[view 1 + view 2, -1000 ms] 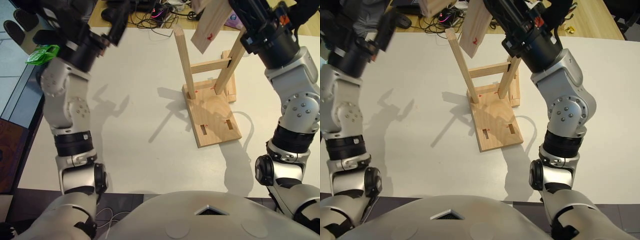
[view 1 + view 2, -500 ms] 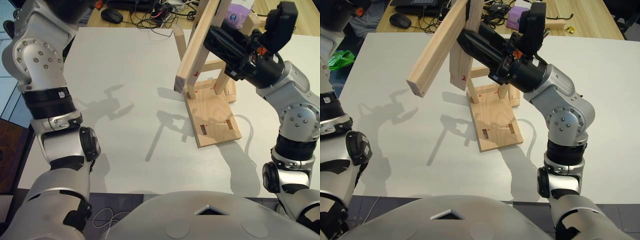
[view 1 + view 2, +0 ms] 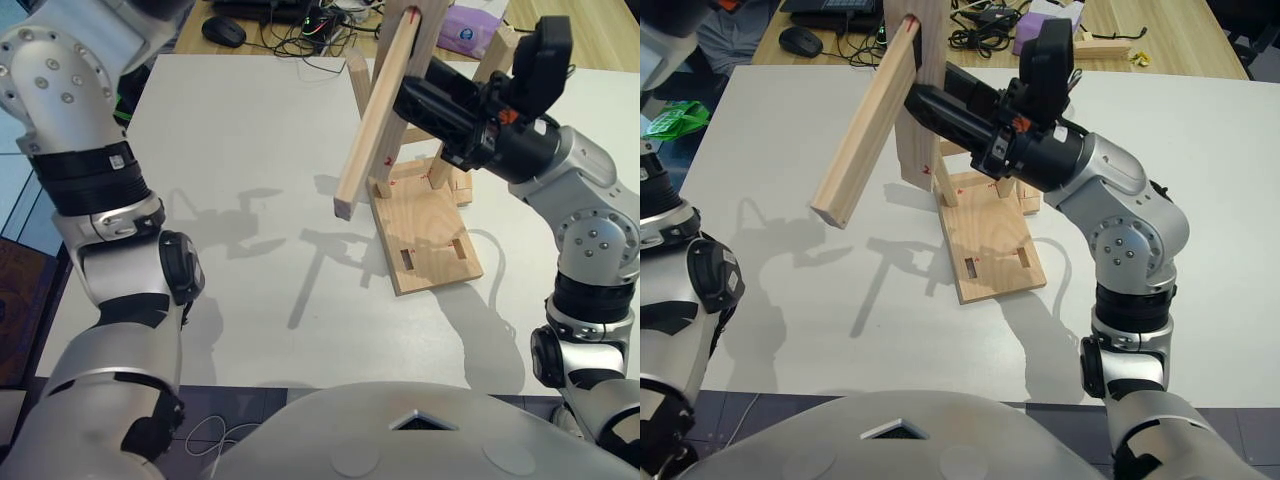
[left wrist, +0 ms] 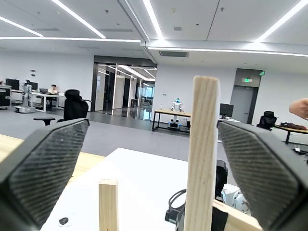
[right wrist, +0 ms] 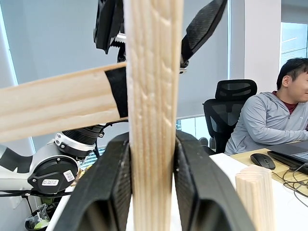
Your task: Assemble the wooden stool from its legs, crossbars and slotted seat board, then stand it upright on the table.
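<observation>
above seat board (image 3: 428, 238), right end effector (image 5: 152, 159) clamps leg (image 3: 365, 155); left end effector (image 4: 153, 124) spread wide

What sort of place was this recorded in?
Most likely an open-plan office or robotics lab. Long strip lights run across the ceiling, a swivel chair stands on the open floor, and a mouse and cables lie on a desk behind the white table.
</observation>
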Robot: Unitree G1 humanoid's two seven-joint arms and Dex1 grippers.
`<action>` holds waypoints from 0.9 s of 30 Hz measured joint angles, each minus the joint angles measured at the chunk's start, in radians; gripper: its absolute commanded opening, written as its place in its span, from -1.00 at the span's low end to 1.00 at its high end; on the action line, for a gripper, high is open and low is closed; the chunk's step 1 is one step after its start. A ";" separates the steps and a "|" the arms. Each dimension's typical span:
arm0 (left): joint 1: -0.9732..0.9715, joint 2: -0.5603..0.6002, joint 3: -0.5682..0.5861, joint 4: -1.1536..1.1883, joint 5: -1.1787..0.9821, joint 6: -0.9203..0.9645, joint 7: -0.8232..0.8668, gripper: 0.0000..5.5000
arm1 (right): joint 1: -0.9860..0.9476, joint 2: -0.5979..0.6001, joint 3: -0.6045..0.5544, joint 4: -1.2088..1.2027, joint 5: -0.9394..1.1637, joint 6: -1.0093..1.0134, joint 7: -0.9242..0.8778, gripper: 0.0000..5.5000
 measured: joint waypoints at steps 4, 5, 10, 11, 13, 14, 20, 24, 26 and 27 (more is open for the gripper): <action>-0.004 -0.024 -0.019 -0.028 -0.004 0.020 0.010 0.79 | -0.002 0.000 0.008 0.000 -0.002 0.000 0.009 -0.62; -0.006 -0.024 -0.019 -0.032 -0.005 0.023 0.012 0.79 | -0.002 0.000 0.013 0.000 -0.002 0.000 0.015 -0.62; -0.028 -0.032 -0.015 -0.042 -0.044 0.049 0.016 0.79 | -0.002 0.000 0.023 0.000 -0.019 -0.003 0.019 -0.62; -0.034 -0.034 -0.015 -0.048 -0.052 0.054 0.016 0.79 | -0.002 0.000 0.024 0.000 -0.022 -0.008 0.019 -0.62; -0.045 -0.035 -0.016 -0.066 -0.071 0.072 0.015 0.79 | -0.001 0.001 0.026 0.000 -0.031 -0.015 0.019 -0.62; -0.047 -0.036 -0.019 -0.078 -0.082 0.082 0.008 0.76 | 0.001 0.002 0.032 0.000 -0.038 -0.017 0.020 -0.62; -0.047 -0.030 -0.063 -0.112 -0.069 0.096 -0.038 0.68 | 0.026 -0.006 0.060 -0.002 -0.042 -0.019 0.045 -0.62; -0.047 -0.020 -0.077 -0.109 -0.031 0.081 -0.062 0.46 | 0.026 -0.038 0.063 0.000 -0.044 -0.014 0.075 -0.62; -0.044 -0.013 -0.081 -0.109 -0.018 0.080 -0.076 0.34 | 0.026 -0.045 0.066 0.008 -0.049 -0.011 0.086 -0.62; -0.040 -0.010 -0.084 -0.110 -0.009 0.079 -0.087 0.30 | 0.025 -0.046 0.067 0.012 -0.050 -0.010 0.087 -0.62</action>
